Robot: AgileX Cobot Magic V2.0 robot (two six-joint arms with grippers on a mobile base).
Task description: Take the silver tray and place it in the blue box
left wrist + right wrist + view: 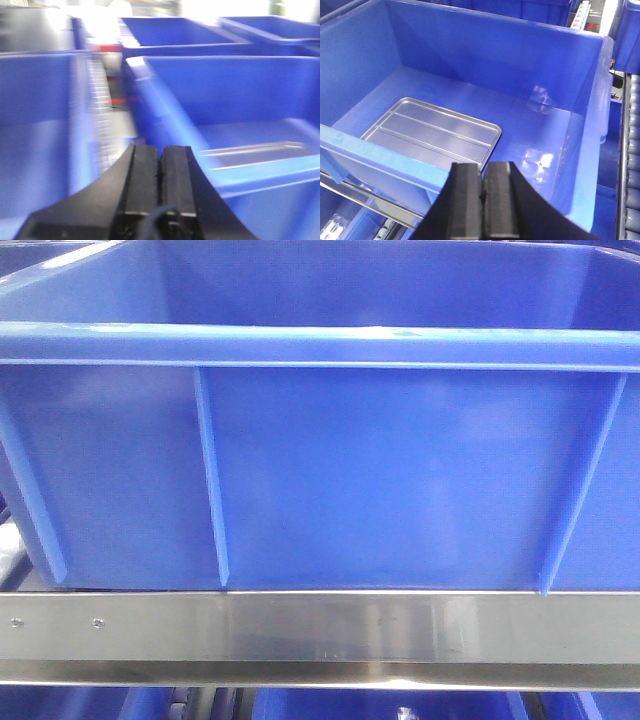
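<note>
Lying flat on blue box point(470, 55) floor: silver tray point(432, 132). Left gripper point(160, 165) and right gripper point(482, 192) pressed together, holding nothing.

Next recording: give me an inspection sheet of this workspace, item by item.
Surface: steel rail in front of the crate; roller conveyor to one side.
Job's things: silver tray lies flat on the floor of the blue box, in the near corner.
Clutter: nothing seen.
Grippers: left gripper shut, empty; right gripper shut, empty, above the box's near rim.
Cables: dark cable at the left wrist.
Surroundings: more blue crates around; left wrist view blurred.
</note>
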